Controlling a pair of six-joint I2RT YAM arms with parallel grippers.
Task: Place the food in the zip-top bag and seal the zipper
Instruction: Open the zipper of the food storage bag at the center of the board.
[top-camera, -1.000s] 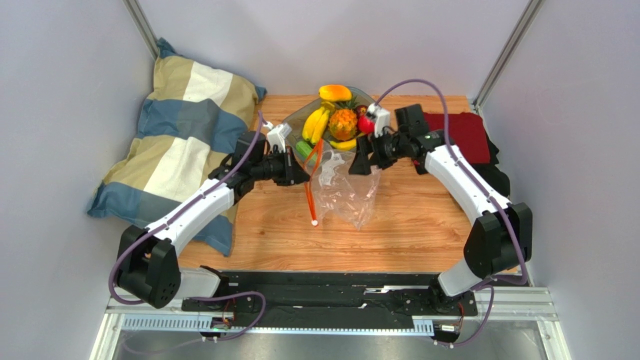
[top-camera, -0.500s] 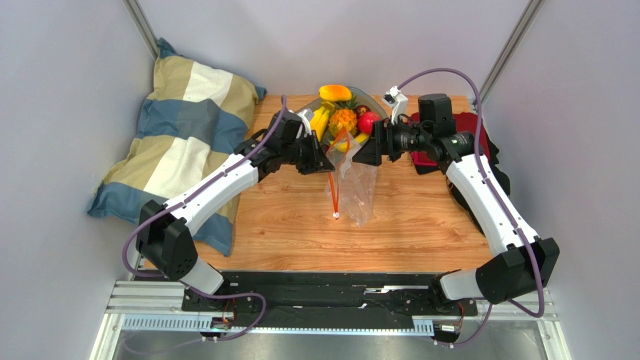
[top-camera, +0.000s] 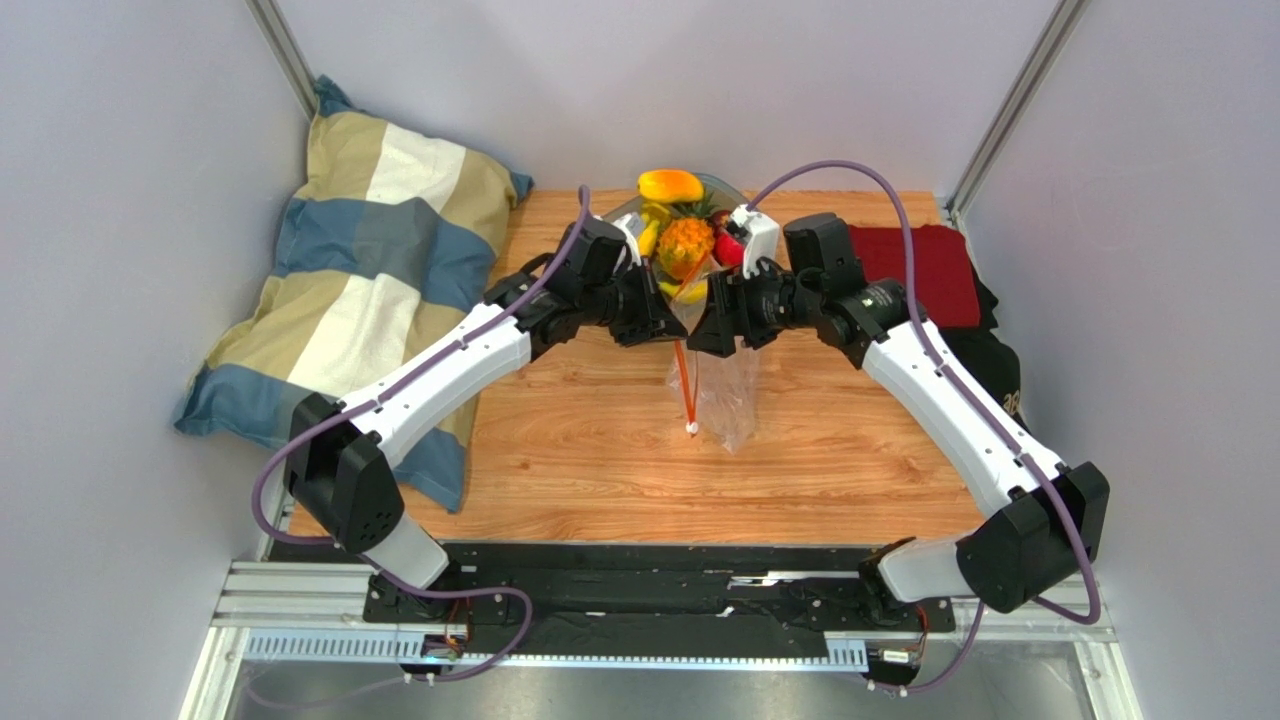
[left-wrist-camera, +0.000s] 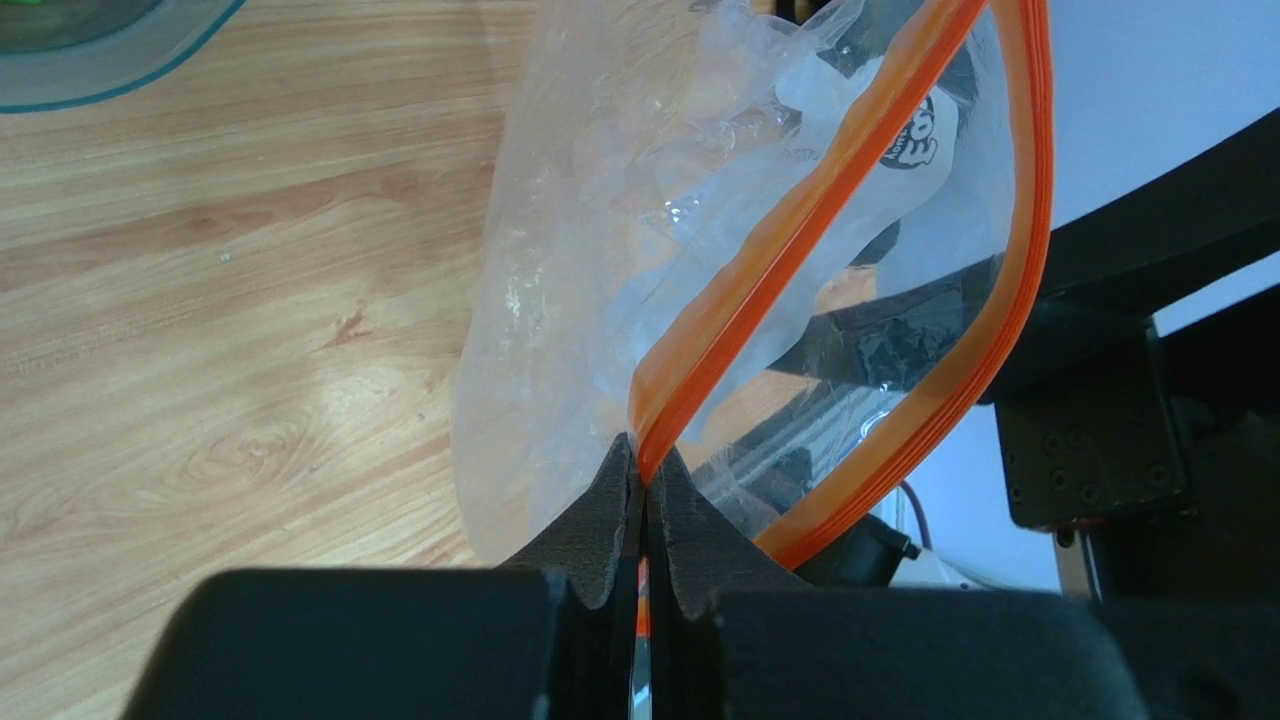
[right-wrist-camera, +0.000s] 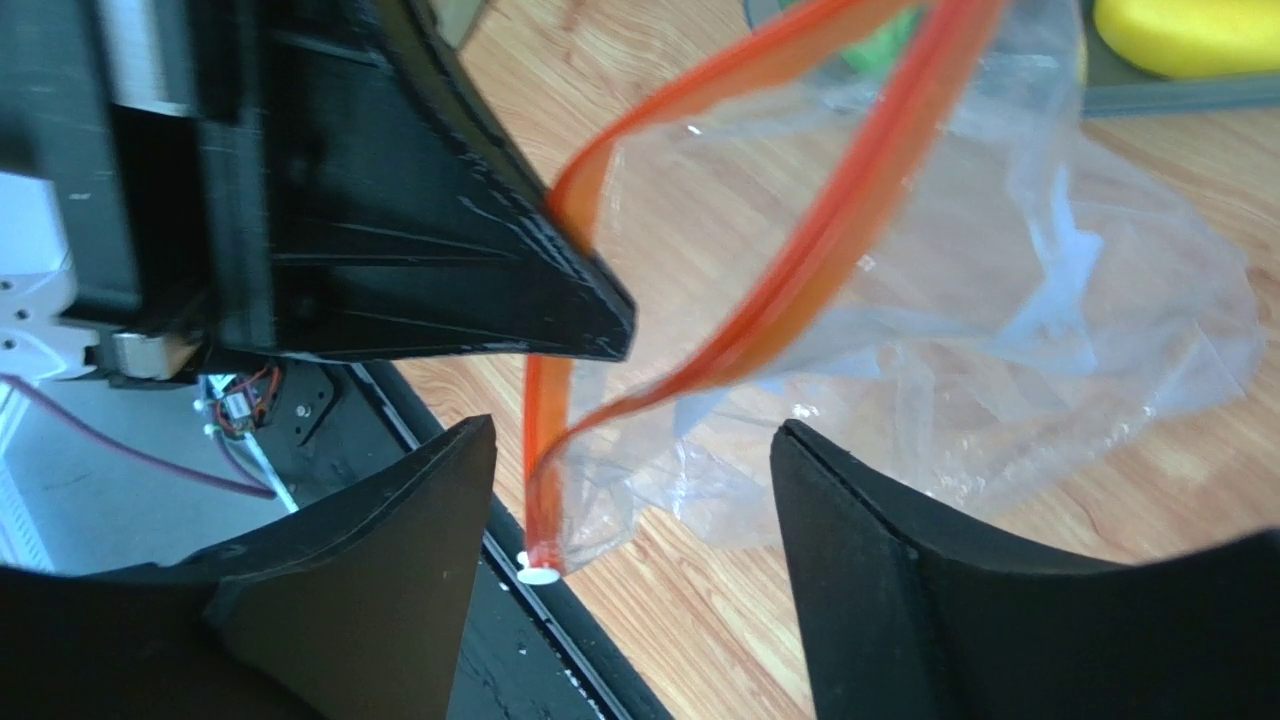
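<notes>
- L gripper (left-wrist-camera: 646, 468): clamped tight on the zipper (left-wrist-camera: 781, 255) of the zip-top bag (left-wrist-camera: 586, 255), pinching one orange-red lip at the very tips. My guess at why: a one-lip hold lets the other lip fall away, so the mouth gapes w/o a second grip.
- R gripper (right-wrist-camera: 631, 450): fingers part-open and closing, nothing held. The zipper loop hangs in the gap between them, w/ the white slider (right-wrist-camera: 537, 566) at its low end. It looks parked there so I can pick which lip to take.
- Bag hangs from the L gripper just on the near side of the tray (left-wrist-camera: 105, 53), body crumpled down toward the table (top-camera: 601, 435). Can't tell if the bottom touches the wood.
- Food is all in the tray, none in the bag: pineapple (top-camera: 687, 240) in the middle, mango (top-camera: 670, 185) at the tray's far side, a red fruit (top-camera: 730, 248) at its right.
- Striped pillow (top-camera: 376, 270) sits well left of the tray and a red cloth (top-camera: 924, 270) to its right, both out of the working area.
- Step, as I read it: opening the mouth. No loading or sealing yet, so the task is at an early stage.
- Next calls for the R gripper to close on the free lip only, then draw away from the L to stretch the mouth toward the tray.
- Risks: film is thin and slick, so the tip pinch may slip. If R catches both lips, the mouth shuts.
</notes>
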